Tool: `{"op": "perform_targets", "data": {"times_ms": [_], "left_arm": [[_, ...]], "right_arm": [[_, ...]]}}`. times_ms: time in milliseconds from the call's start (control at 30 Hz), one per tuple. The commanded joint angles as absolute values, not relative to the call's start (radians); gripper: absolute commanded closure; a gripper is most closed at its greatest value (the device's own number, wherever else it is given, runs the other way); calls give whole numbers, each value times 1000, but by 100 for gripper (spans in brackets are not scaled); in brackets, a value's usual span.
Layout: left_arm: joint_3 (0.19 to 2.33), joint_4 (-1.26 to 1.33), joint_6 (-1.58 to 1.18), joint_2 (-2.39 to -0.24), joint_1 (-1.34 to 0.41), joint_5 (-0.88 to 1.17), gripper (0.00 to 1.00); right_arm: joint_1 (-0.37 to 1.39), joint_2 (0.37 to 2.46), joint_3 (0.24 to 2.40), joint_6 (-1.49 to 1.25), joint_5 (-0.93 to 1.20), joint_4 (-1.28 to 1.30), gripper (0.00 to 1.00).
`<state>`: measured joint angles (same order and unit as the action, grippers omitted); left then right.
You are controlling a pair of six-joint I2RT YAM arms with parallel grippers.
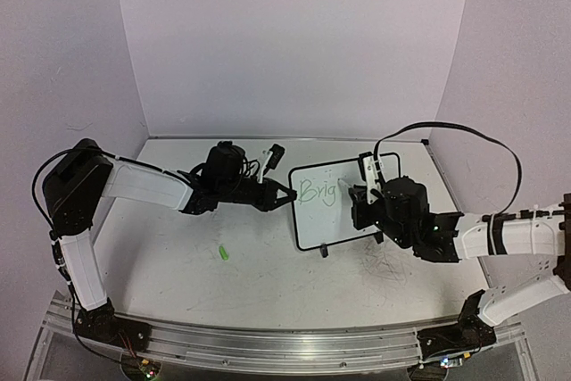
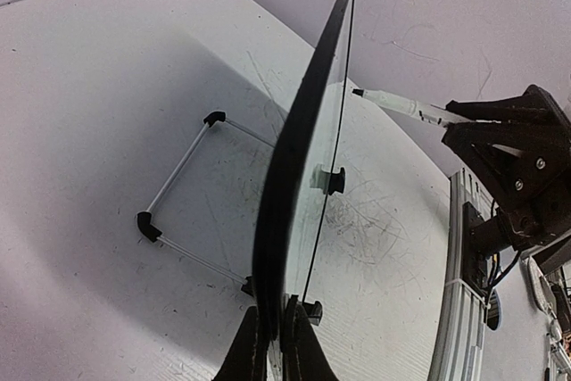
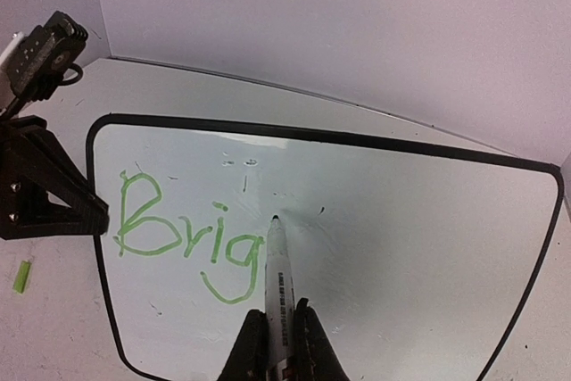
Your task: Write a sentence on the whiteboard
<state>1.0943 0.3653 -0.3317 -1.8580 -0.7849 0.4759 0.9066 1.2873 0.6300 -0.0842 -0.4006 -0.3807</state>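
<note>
The whiteboard point(image 1: 328, 220) stands tilted on its wire stand point(image 2: 178, 171) in the middle of the table. My left gripper point(image 1: 287, 196) is shut on the board's left edge point(image 2: 299, 158), with the fingers point(image 2: 250, 345) pinching the black frame. The sentence point(image 3: 178, 229) reads "Brig" in light green at the board's upper left. My right gripper point(image 3: 278, 332) is shut on a white marker point(image 3: 278, 274). The marker's tip rests at the board's surface just right of the "g". From the top, the marker point(image 1: 368, 169) points left from the right gripper point(image 1: 364, 192) at the board's middle.
A small green marker cap point(image 1: 223, 252) lies on the table left of the board, also seen in the right wrist view point(image 3: 22, 276). Grey scribbles point(image 1: 384, 260) mark the tabletop in front of the board. Walls enclose the back and sides. A metal rail point(image 1: 285, 345) runs along the near edge.
</note>
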Motion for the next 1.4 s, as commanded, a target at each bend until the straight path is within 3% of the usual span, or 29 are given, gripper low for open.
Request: {"op": "perform_targets", "data": {"times_ms": [0, 1367], "left_arm": [[1123, 303, -293, -1824, -780, 429, 100], [1126, 298, -284, -1818, -787, 428, 100]], "right_arm": [[910, 1308, 681, -71, -430, -417, 100], [908, 1359, 695, -102, -455, -381, 100]]}}
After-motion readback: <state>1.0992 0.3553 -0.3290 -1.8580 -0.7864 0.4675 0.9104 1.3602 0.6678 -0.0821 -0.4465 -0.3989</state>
